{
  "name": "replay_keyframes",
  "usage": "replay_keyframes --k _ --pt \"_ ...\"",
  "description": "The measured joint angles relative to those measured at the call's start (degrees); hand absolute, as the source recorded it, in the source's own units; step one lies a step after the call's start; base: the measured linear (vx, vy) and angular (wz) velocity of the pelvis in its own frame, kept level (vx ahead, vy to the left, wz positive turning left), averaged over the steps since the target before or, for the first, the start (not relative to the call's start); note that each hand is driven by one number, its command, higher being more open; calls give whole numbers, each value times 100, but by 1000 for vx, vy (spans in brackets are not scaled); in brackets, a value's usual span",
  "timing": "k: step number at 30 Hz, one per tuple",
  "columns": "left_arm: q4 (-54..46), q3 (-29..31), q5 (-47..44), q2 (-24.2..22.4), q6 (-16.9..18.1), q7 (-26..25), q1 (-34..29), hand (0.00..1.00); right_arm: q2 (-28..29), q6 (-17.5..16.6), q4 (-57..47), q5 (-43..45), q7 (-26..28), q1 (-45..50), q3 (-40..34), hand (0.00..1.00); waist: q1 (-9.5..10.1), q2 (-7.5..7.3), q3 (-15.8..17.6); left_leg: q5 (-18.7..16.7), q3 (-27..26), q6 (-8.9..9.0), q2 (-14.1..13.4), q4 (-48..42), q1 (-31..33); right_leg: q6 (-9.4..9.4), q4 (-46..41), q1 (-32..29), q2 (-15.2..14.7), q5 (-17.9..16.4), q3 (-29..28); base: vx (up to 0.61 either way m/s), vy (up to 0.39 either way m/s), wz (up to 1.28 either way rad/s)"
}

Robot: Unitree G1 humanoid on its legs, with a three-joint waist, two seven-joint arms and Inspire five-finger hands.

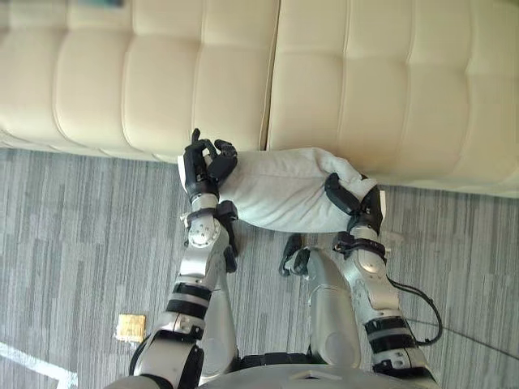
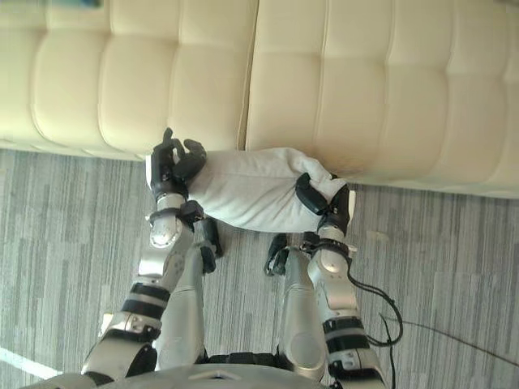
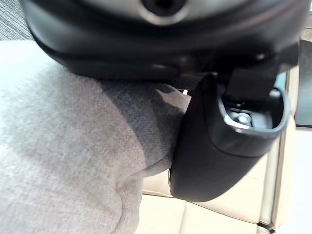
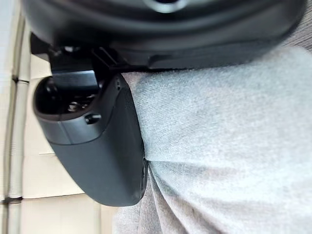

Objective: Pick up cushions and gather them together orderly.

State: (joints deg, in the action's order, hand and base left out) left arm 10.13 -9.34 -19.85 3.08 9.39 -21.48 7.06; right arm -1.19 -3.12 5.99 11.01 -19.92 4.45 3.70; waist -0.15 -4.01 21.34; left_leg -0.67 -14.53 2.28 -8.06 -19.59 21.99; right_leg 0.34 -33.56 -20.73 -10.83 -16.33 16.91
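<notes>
A light grey cushion (image 1: 280, 190) hangs between my two hands just in front of the sofa's front edge, above the floor. My left hand (image 1: 203, 166) grips its left end with curled fingers; in the left wrist view its thumb (image 3: 214, 146) presses against the grey fabric (image 3: 63, 146). My right hand (image 1: 353, 203) is curled over the cushion's right end, and the right wrist view shows its thumb (image 4: 97, 156) lying against the cloth (image 4: 229, 146). The cushion's far side touches or nearly touches the sofa seat.
A cream tufted sofa (image 1: 389, 73) spans the whole far side. Grey striped carpet (image 1: 81, 227) covers the floor. A small tan square object (image 1: 130, 327) lies on the floor at the near left, with a white line (image 1: 32, 361) nearer me and to its left.
</notes>
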Motion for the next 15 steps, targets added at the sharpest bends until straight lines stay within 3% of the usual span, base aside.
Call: replay_keyframes --k 1,4,11,13,14,15 --pt "-1 -144 -42 35 7 26 -189 0 -28 2 -12 -99 4 184 4 0 -17 21 -190 28 -27 38 23 199 -189 15 171 155 45 9 -1 143 -29 -9" --pt "-2 -404 -97 213 6 76 -363 0 -103 1 -12 -308 4 360 2 0 -73 34 -274 108 -79 95 90 604 -708 17 404 558 80 10 -31 136 -30 -10" --pt "-32 -712 -101 268 6 190 -734 0 -182 1 -123 -771 -5 761 -18 0 -200 177 -662 44 -54 213 62 879 -1213 21 776 1023 265 13 -161 136 -53 -14" --pt "-106 -769 -101 271 5 200 -895 0 -168 4 -279 -884 -8 962 -12 0 -204 199 -660 -251 -21 114 -122 193 -1171 12 808 1305 341 2 -170 109 -55 -15" --pt "-125 -805 -101 263 -2 208 -1035 0 -154 6 -457 -921 -9 1182 2 0 -202 195 -658 -362 35 -38 -228 -462 -1122 2 822 1582 381 -32 -175 79 -74 -14" --pt "-203 -823 -100 252 -1 215 -1198 0 -155 6 -732 -998 -11 1411 24 0 -197 196 -662 -382 145 -70 -317 -1164 -1020 -4 806 1820 397 -107 -199 92 -80 -16"
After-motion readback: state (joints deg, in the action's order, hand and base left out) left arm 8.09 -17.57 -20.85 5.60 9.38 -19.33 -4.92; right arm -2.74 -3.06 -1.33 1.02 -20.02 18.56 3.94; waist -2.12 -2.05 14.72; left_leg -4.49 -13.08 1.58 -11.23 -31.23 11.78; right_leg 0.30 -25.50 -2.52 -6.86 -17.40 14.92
